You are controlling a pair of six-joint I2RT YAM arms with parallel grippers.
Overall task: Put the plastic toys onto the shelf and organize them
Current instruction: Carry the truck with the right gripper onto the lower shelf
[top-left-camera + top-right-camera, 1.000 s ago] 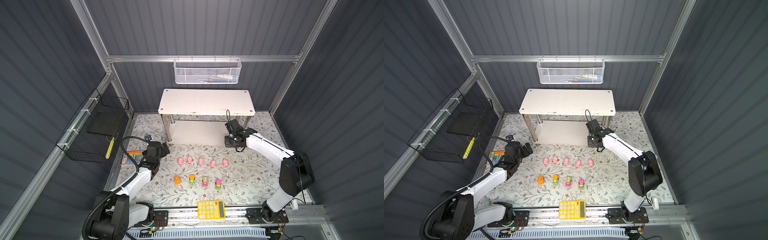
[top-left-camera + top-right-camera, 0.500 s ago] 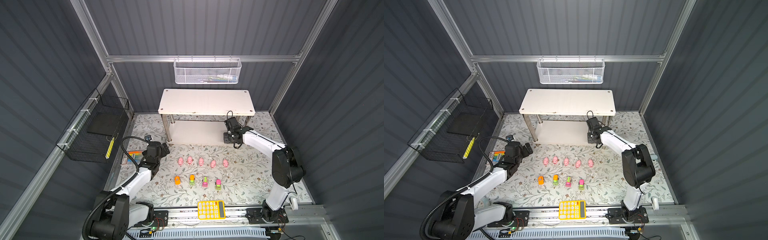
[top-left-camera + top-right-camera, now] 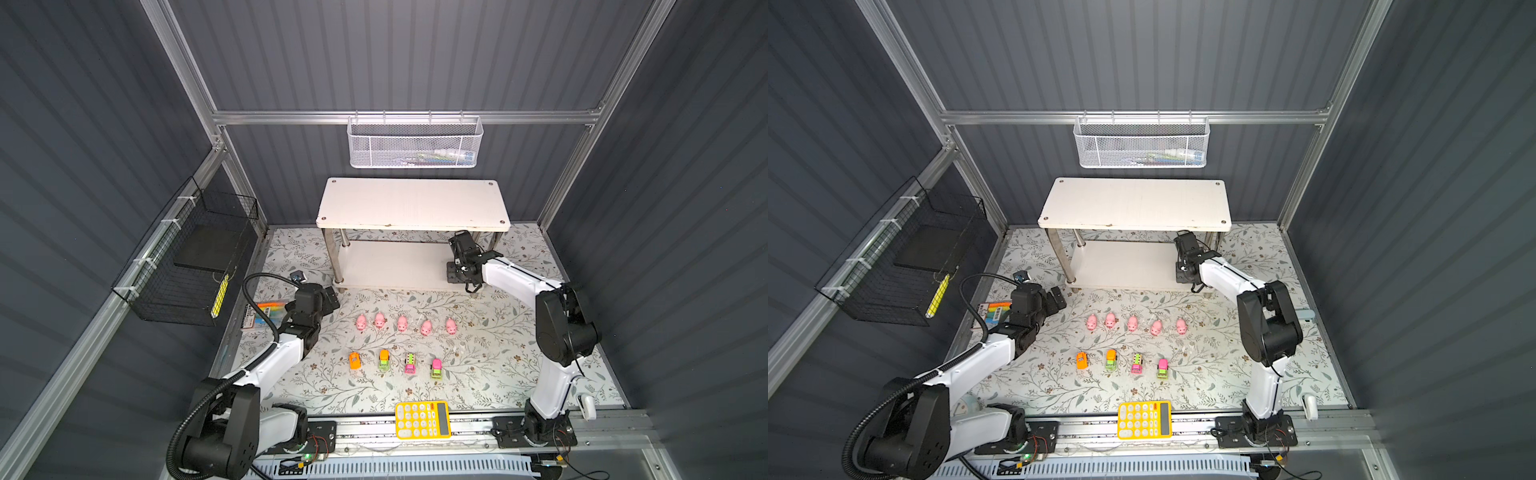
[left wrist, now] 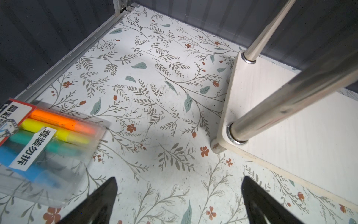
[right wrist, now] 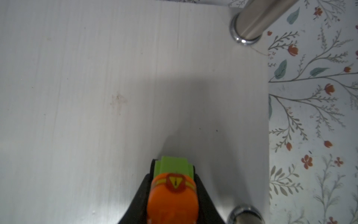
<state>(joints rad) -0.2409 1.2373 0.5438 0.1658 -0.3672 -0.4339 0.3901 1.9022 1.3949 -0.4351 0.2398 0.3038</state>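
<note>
In both top views the right arm is seen reaching forward from its base with the elbow raised. The right gripper (image 3: 456, 275) is pointed down over the right end of the lower board (image 3: 386, 266) of the shelf (image 3: 411, 203), under the top board's front edge; what it carries cannot be made out there. The left arm is bent low over the floral mat (image 3: 498, 357), and the left gripper (image 3: 1057, 299) is spread wide and turned toward the shelf's left front corner, with nothing between its fingers. Five pink pigs (image 3: 402, 323) are lined up on the mat in front of the shelf, well apart from both grippers, and four vehicles (image 3: 384, 360) are ranged in a second row nearer the rail. A yellow calculator (image 3: 422, 419) lies at the mat's front edge, a marker pack (image 3: 266, 316) beside the left wrist, a black wire basket (image 3: 187, 266) on the left wall and a white mesh basket (image 3: 415, 143) above the shelf. In the left wrist view the two dark fingertips are shown far apart over bare mat, with the marker pack (image 4: 44, 143) to one side and a chrome leg (image 4: 290, 93) at the board's corner to the other. In the right wrist view an orange-and-green vehicle (image 5: 172, 194) is pinched between the fingers above the lower board (image 5: 96, 77), between the two chrome legs at its end.
</note>
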